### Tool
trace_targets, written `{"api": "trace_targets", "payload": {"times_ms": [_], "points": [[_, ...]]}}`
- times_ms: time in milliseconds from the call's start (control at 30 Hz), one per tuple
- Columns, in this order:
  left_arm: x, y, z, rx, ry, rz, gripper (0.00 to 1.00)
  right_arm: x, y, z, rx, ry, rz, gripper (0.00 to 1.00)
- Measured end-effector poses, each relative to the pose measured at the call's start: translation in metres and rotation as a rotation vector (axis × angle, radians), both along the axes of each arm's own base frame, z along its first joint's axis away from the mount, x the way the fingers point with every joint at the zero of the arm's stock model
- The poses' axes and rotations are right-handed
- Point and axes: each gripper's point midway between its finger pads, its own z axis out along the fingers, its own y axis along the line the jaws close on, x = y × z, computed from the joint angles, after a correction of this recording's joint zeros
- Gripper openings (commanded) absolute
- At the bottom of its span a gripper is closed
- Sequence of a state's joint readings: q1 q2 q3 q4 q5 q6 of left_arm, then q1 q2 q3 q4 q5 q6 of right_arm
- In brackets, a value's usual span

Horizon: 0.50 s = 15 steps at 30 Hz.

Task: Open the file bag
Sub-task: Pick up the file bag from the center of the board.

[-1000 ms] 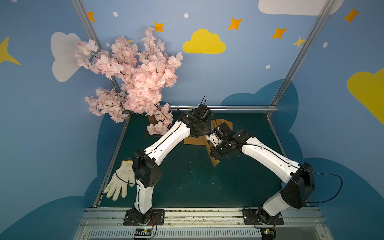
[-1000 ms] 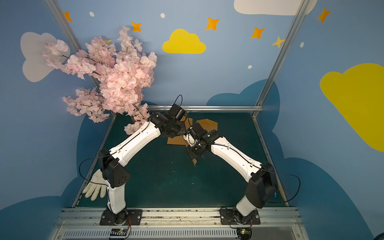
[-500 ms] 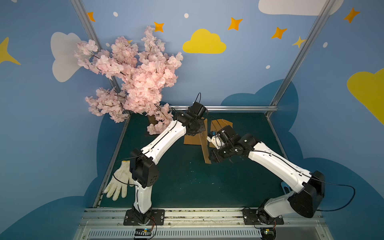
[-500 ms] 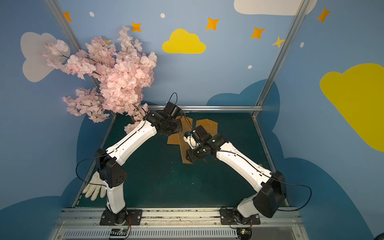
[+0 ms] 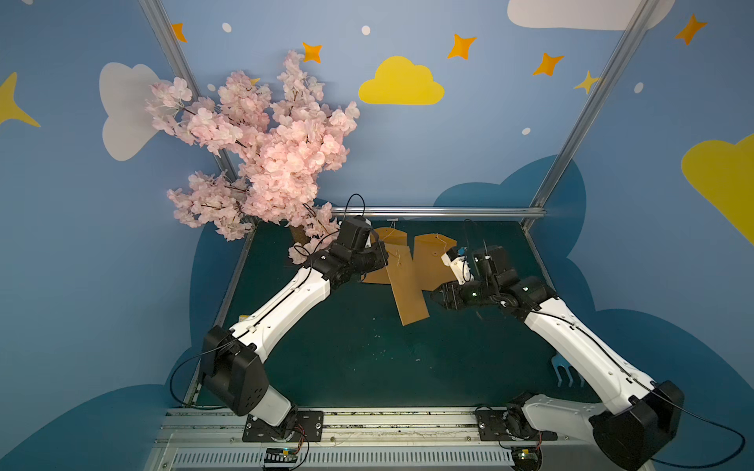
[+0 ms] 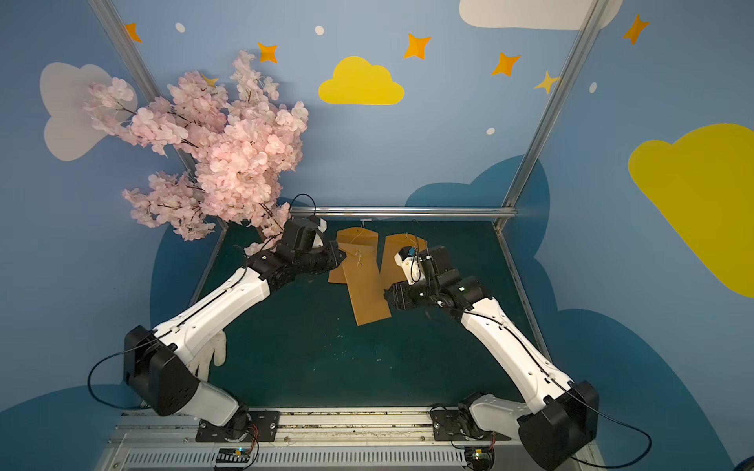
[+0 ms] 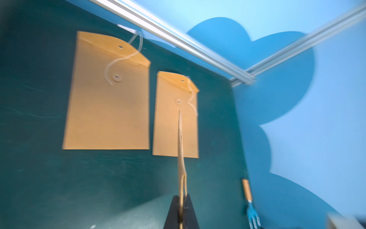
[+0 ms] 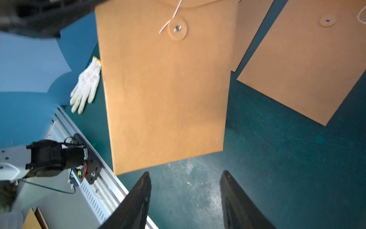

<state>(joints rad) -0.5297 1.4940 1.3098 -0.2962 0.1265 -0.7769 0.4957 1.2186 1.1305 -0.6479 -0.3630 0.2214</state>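
Green counter fills the middle of both top views, and above its centre the file bag hangs clear of it, pinched at its upper edge by the closed left gripper. Within the last second the right gripper has spread its jaws and backed off to the bag's right, empty, so the flap likely still needs lifting.

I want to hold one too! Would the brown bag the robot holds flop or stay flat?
Probably fairly stiff: the file bag hangs flat from the left gripper, pinched at one end only. Likely light too, since it looks paper-thin edge-on.
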Motion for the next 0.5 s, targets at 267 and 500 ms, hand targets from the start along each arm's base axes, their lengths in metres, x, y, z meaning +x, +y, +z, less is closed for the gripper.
{"api": "trace_targets", "payload": {"times_ms": [267,500], "points": [[-0.025,0.008,-0.011,-0.244,-0.051,-0.072,0.03,0.030,0.002,0.004,0.176,0.065,0.001,0.57],[-0.034,0.008,-0.003,-0.373,-0.106,-0.132,0.03,0.056,-0.010,0.000,0.296,0.126,-0.009,0.57]]}}
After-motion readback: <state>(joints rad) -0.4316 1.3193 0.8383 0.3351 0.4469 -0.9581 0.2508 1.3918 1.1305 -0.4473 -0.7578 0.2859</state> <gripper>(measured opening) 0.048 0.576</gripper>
